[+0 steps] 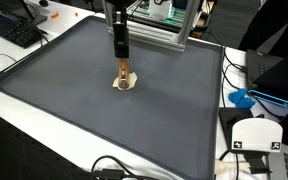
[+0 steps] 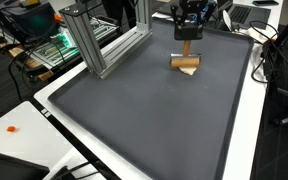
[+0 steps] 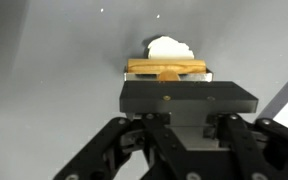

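Observation:
In both exterior views my gripper (image 1: 122,60) (image 2: 188,37) reaches straight down over the far part of a dark grey mat (image 1: 94,110) (image 2: 154,110). It is shut on the upright stem of a wooden piece (image 1: 123,72) (image 2: 187,50). The wider base of the wooden piece (image 2: 187,65) rests on a small white lump on the mat. In the wrist view the wooden piece (image 3: 166,68) lies crosswise just beyond the black gripper body (image 3: 189,96). The small white lump (image 3: 169,47) (image 1: 125,85) sits right against it. The fingertips themselves are hidden.
An aluminium frame (image 1: 174,35) (image 2: 104,45) stands along the mat's far edge. A keyboard (image 1: 14,30), a blue object (image 1: 242,98) and a white device (image 1: 254,135) lie off the mat. Cables (image 1: 114,170) run along the near edge.

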